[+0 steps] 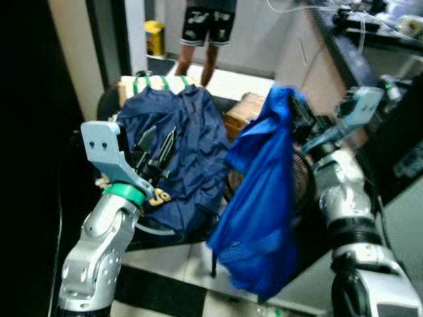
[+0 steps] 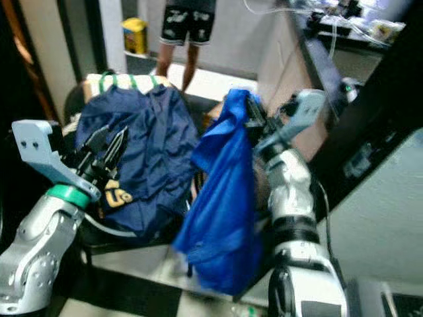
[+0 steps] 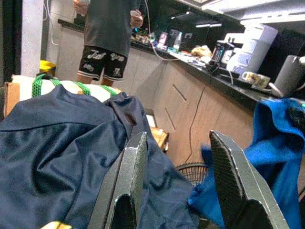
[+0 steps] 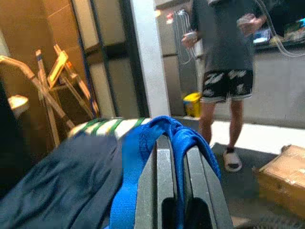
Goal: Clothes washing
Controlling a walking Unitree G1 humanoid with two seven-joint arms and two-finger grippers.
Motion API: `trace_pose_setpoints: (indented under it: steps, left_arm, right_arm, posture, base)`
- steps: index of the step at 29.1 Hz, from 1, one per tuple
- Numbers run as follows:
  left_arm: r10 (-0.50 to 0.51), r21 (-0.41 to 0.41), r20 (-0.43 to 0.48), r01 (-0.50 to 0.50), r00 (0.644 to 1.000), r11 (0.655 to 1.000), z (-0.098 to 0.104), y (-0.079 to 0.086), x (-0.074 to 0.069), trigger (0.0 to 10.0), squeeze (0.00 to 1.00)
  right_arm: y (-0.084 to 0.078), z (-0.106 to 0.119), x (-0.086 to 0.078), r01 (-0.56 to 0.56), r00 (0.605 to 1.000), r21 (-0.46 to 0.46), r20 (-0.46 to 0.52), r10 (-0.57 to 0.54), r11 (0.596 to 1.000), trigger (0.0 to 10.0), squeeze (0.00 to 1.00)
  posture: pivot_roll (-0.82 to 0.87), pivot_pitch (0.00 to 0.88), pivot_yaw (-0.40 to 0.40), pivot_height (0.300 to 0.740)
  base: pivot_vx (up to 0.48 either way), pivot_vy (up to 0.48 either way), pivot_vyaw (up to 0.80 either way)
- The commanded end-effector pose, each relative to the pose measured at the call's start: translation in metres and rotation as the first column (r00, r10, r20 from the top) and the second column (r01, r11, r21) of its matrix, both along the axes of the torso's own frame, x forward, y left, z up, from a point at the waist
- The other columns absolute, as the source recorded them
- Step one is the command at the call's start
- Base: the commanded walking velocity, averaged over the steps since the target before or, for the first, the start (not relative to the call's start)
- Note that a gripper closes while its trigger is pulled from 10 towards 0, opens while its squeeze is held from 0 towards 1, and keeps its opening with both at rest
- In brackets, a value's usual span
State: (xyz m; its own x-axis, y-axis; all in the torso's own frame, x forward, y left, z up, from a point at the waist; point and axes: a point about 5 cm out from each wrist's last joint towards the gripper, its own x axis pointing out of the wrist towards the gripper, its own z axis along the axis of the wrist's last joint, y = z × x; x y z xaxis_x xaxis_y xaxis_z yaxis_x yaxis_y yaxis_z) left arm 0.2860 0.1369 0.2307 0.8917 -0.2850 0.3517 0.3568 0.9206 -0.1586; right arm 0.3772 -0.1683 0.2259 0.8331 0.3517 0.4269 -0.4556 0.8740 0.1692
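Note:
A bright blue garment hangs in the air from my right gripper, whose fingers are shut on a fold of its cloth. A dark navy garment with a yellow print lies draped over a chair to the left. My left gripper hovers open just in front of the navy cloth, with nothing between its fingers.
A person in black shorts stands at the back on the dark grey floor. A cardboard box and a floor fan sit behind the garments. A dark counter with appliances runs along the right. A yellow container stands far back.

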Motion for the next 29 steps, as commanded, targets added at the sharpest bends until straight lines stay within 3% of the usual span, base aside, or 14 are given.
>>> trace_pose_setpoints:
  steps: [1, 5, 6, 8, 9, 17, 20, 25, 29]
  left_arm:
    - [0.015, 0.009, -0.010, -0.015, 1.000, 1.000, -0.004, 0.000, 0.000, 10.0, 0.00]
    - [0.062, 0.042, -0.051, -0.060, 0.997, 0.997, -0.012, 0.008, 0.002, 10.0, 0.00]
    - [0.075, 0.050, -0.056, -0.072, 0.996, 0.996, -0.013, 0.010, 0.003, 10.0, 0.00]
    - [0.082, 0.053, -0.058, -0.079, 0.995, 0.995, -0.014, 0.010, 0.003, 10.0, 0.00]
    - [0.086, 0.052, -0.054, -0.083, 0.995, 0.995, -0.014, 0.011, 0.003, 10.0, 0.00]
    - [0.085, 0.086, -0.031, -0.082, 0.996, 0.993, -0.011, 0.009, 0.007, 10.0, 0.00]
    - [0.079, 0.102, -0.030, -0.076, 0.996, 0.992, -0.012, 0.006, 0.008, 10.0, 0.00]
    - [0.102, 0.100, -0.033, -0.098, 0.994, 0.990, -0.013, 0.008, 0.009, 10.0, 0.00]
    - [0.085, 0.160, -0.005, -0.083, 0.996, 0.984, -0.008, -0.003, 0.017, 10.0, 0.00]
  right_arm:
    - [0.000, -0.003, -0.002, 0.015, 1.000, -0.020, -0.020, -0.015, 1.000, 0.0, 0.00]
    - [-0.002, -0.040, -0.015, 0.134, 0.980, -0.042, -0.143, -0.139, 0.990, 0.0, 0.00]
    - [-0.002, -0.043, -0.019, 0.152, 0.977, -0.031, -0.148, -0.155, 0.988, 4.2, 0.00]
    - [-0.001, -0.043, -0.021, 0.159, 0.976, -0.020, -0.147, -0.160, 0.987, 4.2, 0.00]
    - [-0.001, -0.041, -0.023, 0.160, 0.978, -0.002, -0.134, -0.159, 0.987, 10.0, 0.00]
    - [-0.004, -0.029, -0.027, 0.191, 0.978, -0.033, -0.082, -0.193, 0.981, 10.0, 0.00]
    - [0.002, -0.026, -0.029, 0.186, 0.979, -0.108, -0.071, -0.194, 0.977, 10.0, 0.00]
    - [0.006, -0.024, -0.031, 0.183, 0.979, -0.107, -0.074, -0.191, 0.977, 10.0, 0.00]
    - [0.003, -0.017, -0.026, 0.190, 0.977, -0.114, -0.074, -0.199, 0.975, 10.0, 0.00]
  posture:
    - [0.08, 0.036, -0.064, 0.740]
    - [0.08, 0.044, -0.064, 0.740]
    - [0.08, 0.046, -0.061, 0.740]
    - [0.08, 0.046, -0.061, 0.740]
    - [0.08, 0.049, -0.057, 0.740]
    - [0.06, 0.050, -0.051, 0.740]
    - [0.06, 0.050, -0.054, 0.740]
    - [0.05, 0.050, -0.057, 0.740]
    - [0.06, 0.049, -0.090, 0.740]
  base:
    - [0.000, 0.000, 0.00]
    - [0.000, 0.000, 0.00]
    - [0.000, 0.000, 0.00]
    - [0.000, 0.000, 0.00]
    - [0.000, 0.000, 0.00]
    - [0.000, 0.000, 0.00]
    - [0.000, 0.000, -0.61]
    - [0.000, 0.000, -0.80]
    - [0.000, 0.000, -0.80]
